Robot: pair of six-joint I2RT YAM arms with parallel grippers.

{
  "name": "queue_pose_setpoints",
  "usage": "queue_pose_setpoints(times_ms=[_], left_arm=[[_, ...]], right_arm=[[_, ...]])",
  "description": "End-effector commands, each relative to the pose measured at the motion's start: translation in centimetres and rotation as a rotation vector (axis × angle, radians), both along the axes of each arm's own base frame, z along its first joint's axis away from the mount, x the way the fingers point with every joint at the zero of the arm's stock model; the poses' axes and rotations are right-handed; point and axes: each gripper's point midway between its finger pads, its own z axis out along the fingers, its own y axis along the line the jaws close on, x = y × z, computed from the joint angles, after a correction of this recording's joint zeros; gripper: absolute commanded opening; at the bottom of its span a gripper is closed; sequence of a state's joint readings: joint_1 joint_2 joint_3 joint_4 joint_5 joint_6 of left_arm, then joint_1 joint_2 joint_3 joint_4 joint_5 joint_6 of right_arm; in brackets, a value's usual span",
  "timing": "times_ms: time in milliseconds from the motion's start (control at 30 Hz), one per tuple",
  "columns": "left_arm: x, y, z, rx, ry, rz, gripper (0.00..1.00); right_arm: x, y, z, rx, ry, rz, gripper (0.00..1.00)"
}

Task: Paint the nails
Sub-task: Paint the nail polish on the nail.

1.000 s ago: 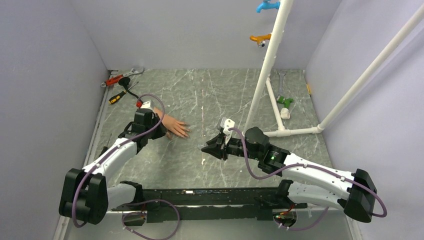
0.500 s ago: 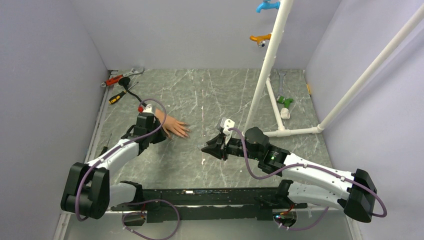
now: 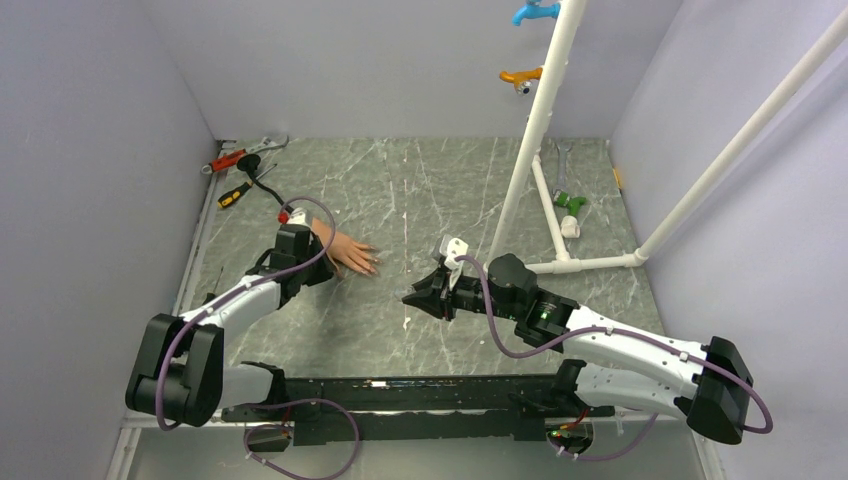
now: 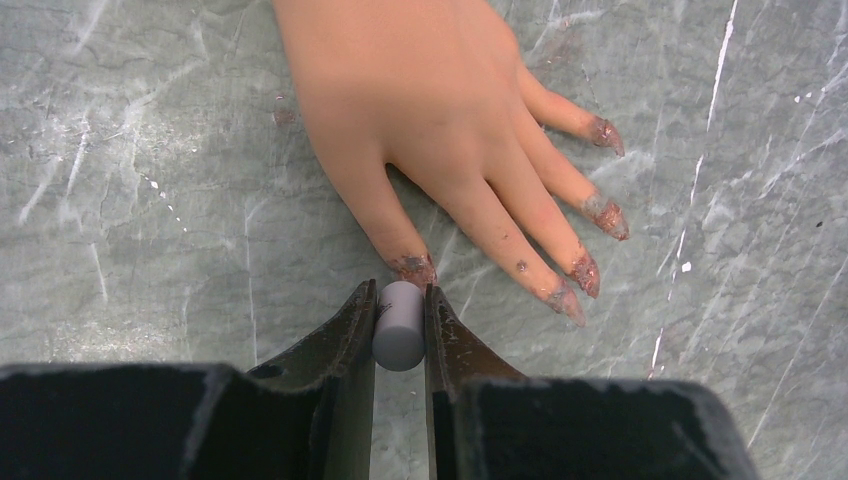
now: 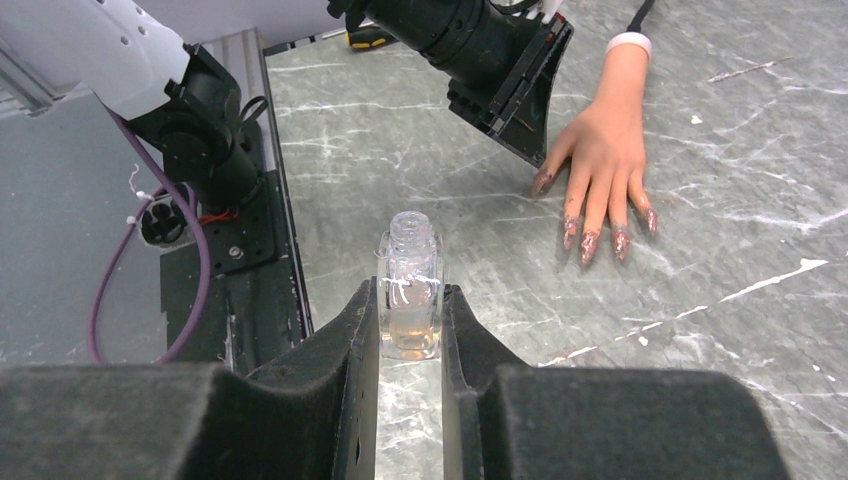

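The flesh-coloured mannequin hand (image 3: pixel 343 250) lies palm down on the table, its reddish nails (image 4: pixel 608 216) smeared with polish. My left gripper (image 4: pixel 400 312) is shut on a grey brush cap (image 4: pixel 398 326), whose far end is right at the thumb nail (image 4: pixel 414 268). The hand also shows in the right wrist view (image 5: pixel 603 150), with my left gripper (image 5: pixel 535 150) at its thumb. My right gripper (image 5: pixel 410 312) is shut on a small clear polish bottle (image 5: pixel 410 292), open at the top, held upright to the right of the hand (image 3: pixel 445 283).
Screwdrivers and a wrench (image 3: pixel 240 160) lie at the far left corner. A white pipe frame (image 3: pixel 545 140) with coloured taps stands at the right rear, with small fittings (image 3: pixel 570 205) at its foot. The arm base rail (image 3: pixel 400 390) runs along the near edge.
My left gripper has moved slightly down towards the table. The right arm and bottle have not moved.
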State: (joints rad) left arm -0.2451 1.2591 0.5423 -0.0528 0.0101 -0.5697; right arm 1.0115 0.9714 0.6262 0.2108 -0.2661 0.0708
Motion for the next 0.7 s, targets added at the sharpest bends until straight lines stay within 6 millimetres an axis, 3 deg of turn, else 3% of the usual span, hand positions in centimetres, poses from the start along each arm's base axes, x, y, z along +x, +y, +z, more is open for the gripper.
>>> queue_pose_setpoints(times_ms=[0,667], left_arm=[[0.97,-0.02,0.69,-0.006,-0.044,0.008,0.0],[0.64,-0.86,0.81,-0.063,-0.065,-0.011,0.0]], right_arm=[[0.29,0.31,1.21,0.042,-0.041,-0.005,0.0],[0.26,0.55,1.09,0.041,-0.033,0.002,0.0]])
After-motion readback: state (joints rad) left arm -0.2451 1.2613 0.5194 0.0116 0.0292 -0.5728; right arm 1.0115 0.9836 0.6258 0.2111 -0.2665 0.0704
